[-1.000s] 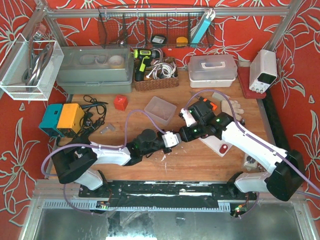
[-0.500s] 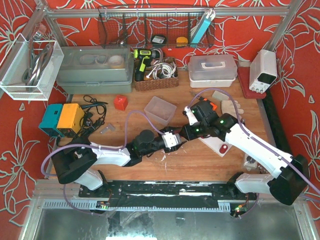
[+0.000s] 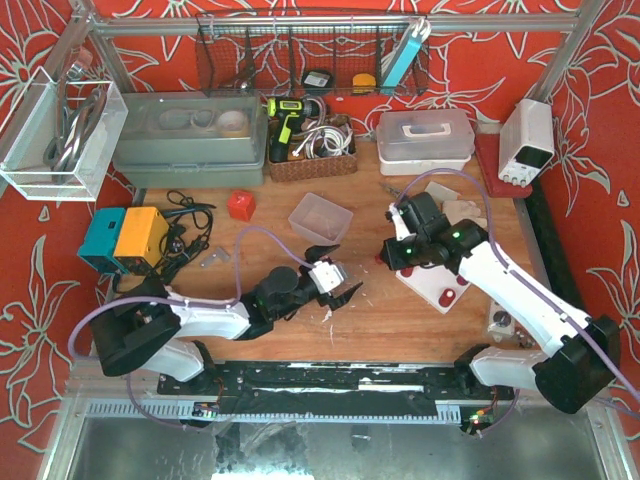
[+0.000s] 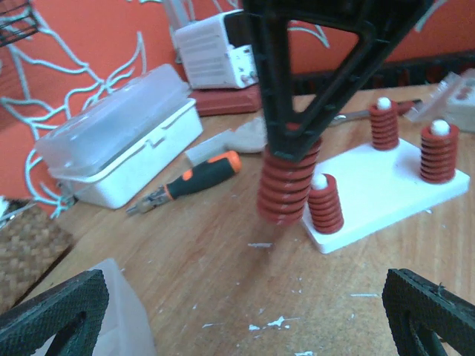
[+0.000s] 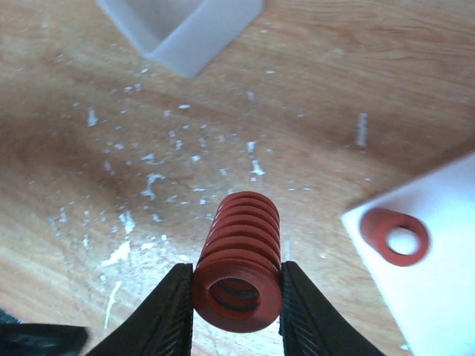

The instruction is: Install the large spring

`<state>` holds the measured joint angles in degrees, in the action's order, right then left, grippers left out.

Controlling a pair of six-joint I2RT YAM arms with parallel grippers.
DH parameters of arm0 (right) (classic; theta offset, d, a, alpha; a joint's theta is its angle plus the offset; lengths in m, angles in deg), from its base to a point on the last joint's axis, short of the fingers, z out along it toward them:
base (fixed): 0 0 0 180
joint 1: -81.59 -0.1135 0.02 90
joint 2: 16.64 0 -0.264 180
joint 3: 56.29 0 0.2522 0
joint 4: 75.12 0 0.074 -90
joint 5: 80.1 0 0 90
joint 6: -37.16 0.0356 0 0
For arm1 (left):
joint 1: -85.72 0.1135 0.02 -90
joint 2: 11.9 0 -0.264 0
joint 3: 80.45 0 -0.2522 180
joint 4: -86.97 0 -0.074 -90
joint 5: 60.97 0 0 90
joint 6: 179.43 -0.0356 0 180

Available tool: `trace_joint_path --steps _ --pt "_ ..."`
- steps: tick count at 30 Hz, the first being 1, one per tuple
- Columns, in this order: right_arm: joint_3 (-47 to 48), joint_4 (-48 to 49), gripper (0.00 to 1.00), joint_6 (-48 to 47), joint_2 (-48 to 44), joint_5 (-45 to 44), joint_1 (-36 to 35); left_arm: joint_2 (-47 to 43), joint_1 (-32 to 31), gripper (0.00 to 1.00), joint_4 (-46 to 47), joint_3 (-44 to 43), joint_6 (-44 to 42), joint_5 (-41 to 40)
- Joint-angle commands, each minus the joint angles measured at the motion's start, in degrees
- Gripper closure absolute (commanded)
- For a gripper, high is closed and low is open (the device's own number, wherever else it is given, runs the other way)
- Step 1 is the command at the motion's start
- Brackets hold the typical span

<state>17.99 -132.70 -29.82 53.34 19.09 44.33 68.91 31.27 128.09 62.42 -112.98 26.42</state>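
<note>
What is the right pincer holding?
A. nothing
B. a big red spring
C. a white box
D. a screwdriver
B: in the right wrist view the right pincer is shut on the big spring, with one finger pressed against each side.

The wooden table (image 3: pixel 400 325) is flecked with white chips (image 3: pixel 328 316) near its middle. Along the upper edge, left to right, stand a grey-lidded bin (image 3: pixel 190 145), a wicker basket (image 3: pixel 312 165), a white case (image 3: pixel 425 137) and a red mat (image 3: pixel 493 165). At left sit a teal-and-yellow box (image 3: pixel 125 238) and black cables (image 3: pixel 190 225). A red block (image 3: pixel 240 205) and a clear tub (image 3: pixel 320 220) lie upper centre, and a white plate (image 3: pixel 425 287) lies right of centre. In the left wrist view a screwdriver (image 4: pixel 197 176) lies between plate and case.
</note>
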Motion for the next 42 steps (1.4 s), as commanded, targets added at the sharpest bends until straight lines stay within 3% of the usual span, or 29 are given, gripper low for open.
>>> trace_joint_path --steps 1,7,17,42 --pt "3.1 -4.3 1.00 -2.1 -1.7 -3.9 4.3 -4.6 -0.3 0.00 -0.3 0.9 8.0 -7.7" --pt "5.9 -9.5 1.00 -4.0 -1.5 -8.4 11.3 -10.4 -0.4 0.00 -1.2 5.4 14.0 -8.6" --pt "11.2 -10.8 1.00 -5.8 7.5 -5.4 21.7 -13.5 -0.9 0.00 2.3 10.9 12.7 -7.2" --pt "11.8 -8.1 1.00 -7.3 15.6 -3.8 25.1 -16.5 -1.4 0.00 0.9 11.2 11.5 -7.9"
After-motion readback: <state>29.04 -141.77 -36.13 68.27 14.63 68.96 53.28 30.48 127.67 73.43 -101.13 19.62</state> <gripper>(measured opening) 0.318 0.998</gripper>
